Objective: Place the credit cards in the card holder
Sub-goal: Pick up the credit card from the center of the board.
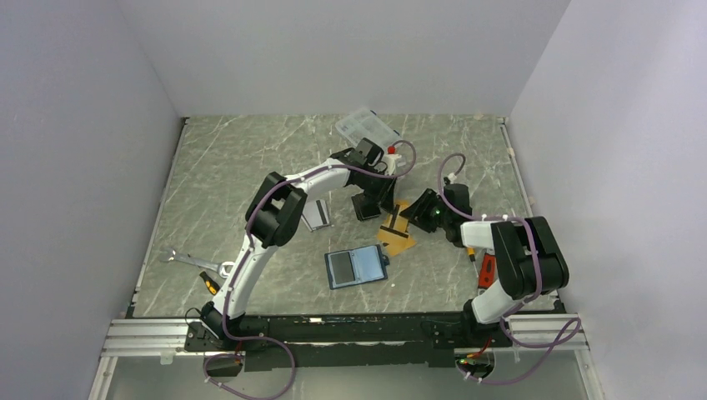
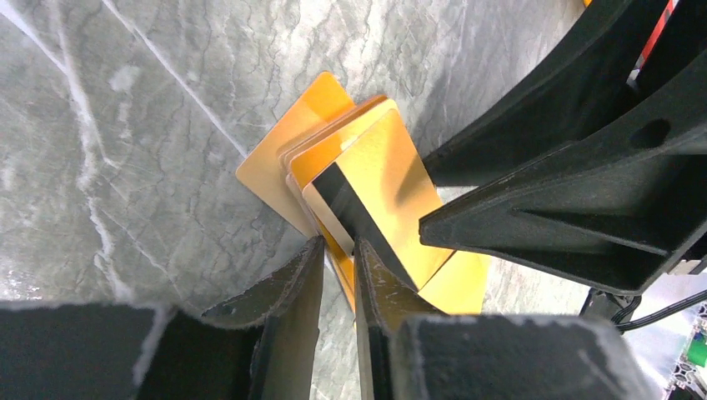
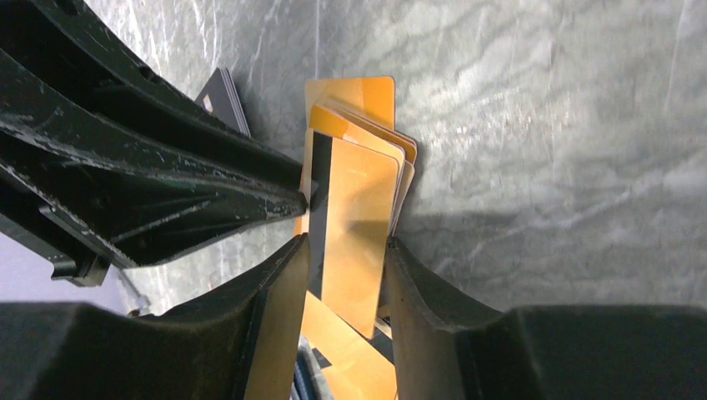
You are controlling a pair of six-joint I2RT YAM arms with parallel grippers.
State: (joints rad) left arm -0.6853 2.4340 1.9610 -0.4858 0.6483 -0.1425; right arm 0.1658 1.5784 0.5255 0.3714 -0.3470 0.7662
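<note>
Several orange-gold credit cards (image 1: 398, 237) lie fanned on the marble, right of centre. Both grippers meet over them. My left gripper (image 2: 340, 250) is nearly closed, with the edge of a raised orange card (image 2: 375, 179), which has a black stripe, between its fingertips. My right gripper (image 3: 346, 250) straddles the same card (image 3: 354, 225), one finger against each long edge. The navy card holder (image 1: 357, 267) lies open nearer the bases, with a dark card in its left half. Grey and black cards (image 1: 317, 215) lie left of the grippers.
A clear plastic compartment box (image 1: 367, 127) sits at the back. A wrench (image 1: 190, 261) and a yellow-handled tool (image 1: 208, 282) lie front left. A red and black tool (image 1: 486, 271) lies beside the right arm. Walls close in three sides.
</note>
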